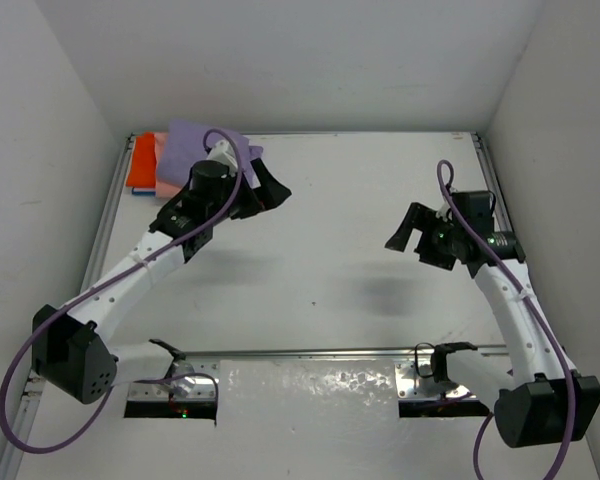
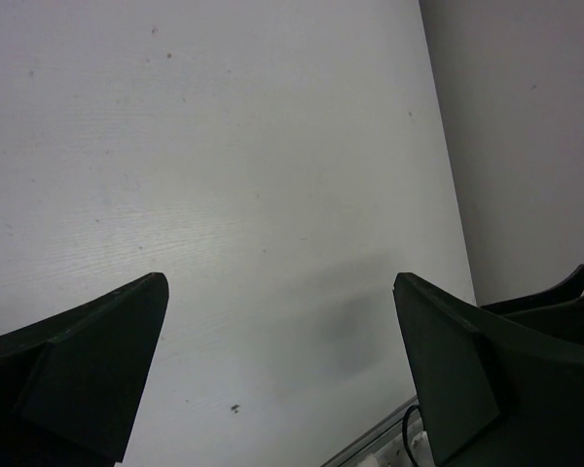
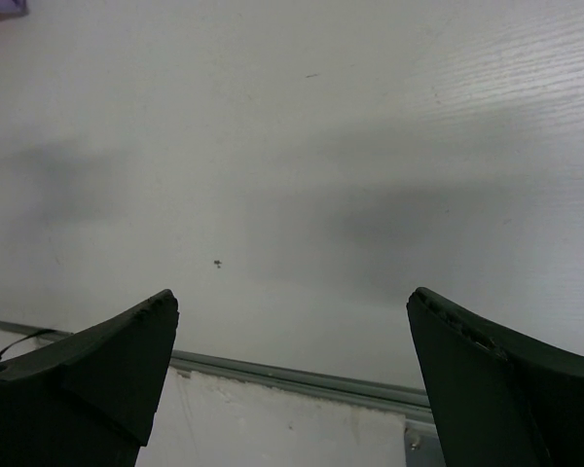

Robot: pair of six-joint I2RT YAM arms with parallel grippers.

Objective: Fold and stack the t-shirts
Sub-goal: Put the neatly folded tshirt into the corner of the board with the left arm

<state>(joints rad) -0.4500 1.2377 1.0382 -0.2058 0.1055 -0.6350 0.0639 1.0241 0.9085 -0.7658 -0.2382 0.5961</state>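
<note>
A stack of folded t-shirts sits at the far left corner of the table: a blue one at the bottom, an orange one, a pink one (image 1: 166,172), and a purple one (image 1: 192,140) on top. My left gripper (image 1: 270,190) is open and empty, just right of the stack, above the bare table. My right gripper (image 1: 412,236) is open and empty on the right side of the table. The left wrist view shows only bare table between the left fingers (image 2: 88,360). A purple corner (image 3: 0,8) shows at the top left of the right wrist view.
The white table (image 1: 340,250) is boxed in by white walls on three sides. A metal rail (image 1: 310,352) runs along the near edge, also in the right wrist view (image 3: 292,381). A purple cable (image 1: 230,160) loops over the left arm.
</note>
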